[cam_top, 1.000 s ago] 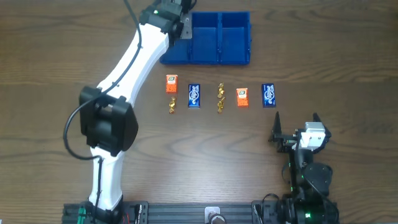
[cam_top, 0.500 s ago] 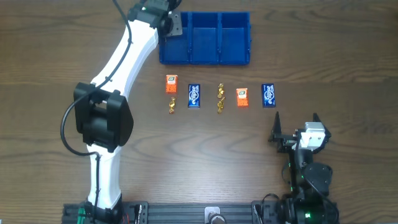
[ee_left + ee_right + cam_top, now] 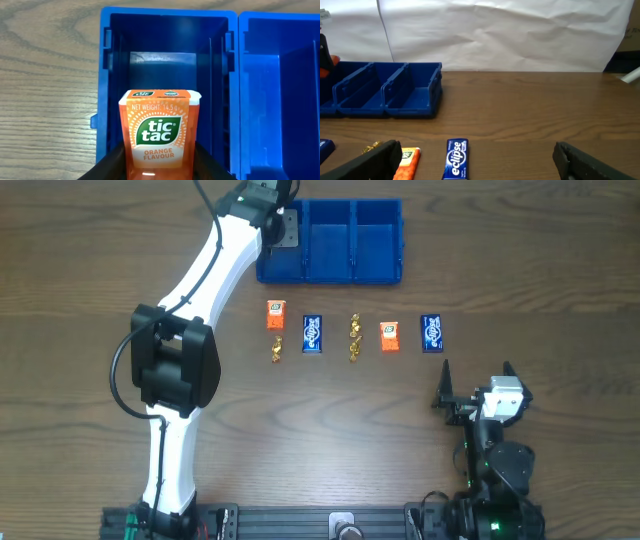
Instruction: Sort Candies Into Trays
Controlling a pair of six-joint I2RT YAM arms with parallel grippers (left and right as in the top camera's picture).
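The left pincer point(image 3: 161, 167) grips an orange box point(image 3: 161, 131) above the end compartment of the blue tray point(image 3: 102, 90). All compartments appear empty. Two more orange boxes point(image 3: 275, 314), two blue packs point(image 3: 313, 333) and gold sweets point(image 3: 355, 328) lie unsorted on the desk point(image 3: 560, 280). The right pincer point(image 3: 477, 370) rests open. Sorting is judged barely begun.

**user1:** anyone counted the candy?

**user2:** yep. One blue tray point(image 3: 330, 277), three compartments. Orange boxes point(image 3: 275, 314): three total, counting the third orange box point(image 3: 160, 132) up over the tray. Blue packs point(image 3: 313, 333): two. Gold-wrapped sweets point(image 3: 355, 326): three.
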